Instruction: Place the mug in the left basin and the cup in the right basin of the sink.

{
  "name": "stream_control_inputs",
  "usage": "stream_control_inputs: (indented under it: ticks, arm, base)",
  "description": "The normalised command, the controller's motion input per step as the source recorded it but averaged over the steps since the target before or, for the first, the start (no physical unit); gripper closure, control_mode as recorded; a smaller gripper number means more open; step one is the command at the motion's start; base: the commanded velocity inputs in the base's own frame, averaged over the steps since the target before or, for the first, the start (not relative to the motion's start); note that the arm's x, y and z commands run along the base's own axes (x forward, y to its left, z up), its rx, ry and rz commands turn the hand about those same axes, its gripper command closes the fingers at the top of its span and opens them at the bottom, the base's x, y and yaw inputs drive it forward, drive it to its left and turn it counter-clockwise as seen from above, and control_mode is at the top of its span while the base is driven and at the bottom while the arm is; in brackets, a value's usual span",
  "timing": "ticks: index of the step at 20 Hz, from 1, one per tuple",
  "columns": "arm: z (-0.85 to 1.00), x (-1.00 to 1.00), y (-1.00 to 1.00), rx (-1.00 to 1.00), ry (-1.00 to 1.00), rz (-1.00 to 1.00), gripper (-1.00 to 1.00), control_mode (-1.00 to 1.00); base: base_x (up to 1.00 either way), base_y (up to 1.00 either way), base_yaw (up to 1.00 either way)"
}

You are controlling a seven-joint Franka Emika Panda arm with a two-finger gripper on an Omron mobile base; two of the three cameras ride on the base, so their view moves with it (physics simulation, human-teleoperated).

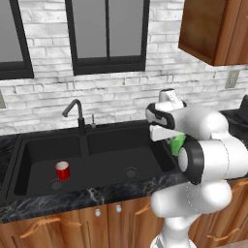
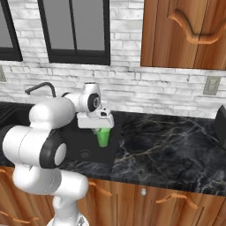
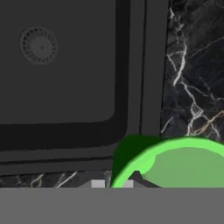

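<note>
While gripper [image 2: 102, 130] pinches cup [image 2: 103, 137], cup hangs upright, mouth up.

The mug [image 1: 62, 170] is bright red with a pale inside, set against the matte black left basin [image 1: 43, 155]. The cup [image 2: 103, 136] is bright green. The worktop [image 2: 176, 145] is black marble with white and tan veins. The wall [image 1: 121, 92] is whitish brick; the cabinets [image 2: 185, 33] are reddish-brown wood.

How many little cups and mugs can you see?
2. The red mug stands in the left basin near its drain. The green cup hangs under the end effector, above the right basin.
</note>
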Motion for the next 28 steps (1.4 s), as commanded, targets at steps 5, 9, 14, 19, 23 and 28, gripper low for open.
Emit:
stream_control_inputs:
  ticks: [5,9,14,19,23,28]
  arm:
    - [-0.18,0.54,0.57,0.06,0.0,0.14,1.0,-1.0]
    - [-0.23,0.55,0.48,0.04,-0.04,0.09,1.0,-1.0]
    - [-0.47,0.42,0.5,0.0,0.0,0.06,1.0,-1.0]
    - [-0.7,0.4,0.23,-0.03,-0.06,0.01,1.0,-1.0]
    - [-0.43,0.46,0.05,-0.01,-0.05,0.0,1.0,-1.0]
    - [-0.54,0.46,0.09,-0.09,0.04,-0.04,1.0,-1.0]
  base:
    - [0.0,0.0,0.0]
    - [0.0,0.0,0.0]
    - [0.0,0.0,0.0]
    - [0.0,0.0,0.0]
    - [0.0,0.0,0.0]
    - [0.0,0.0,0.0]
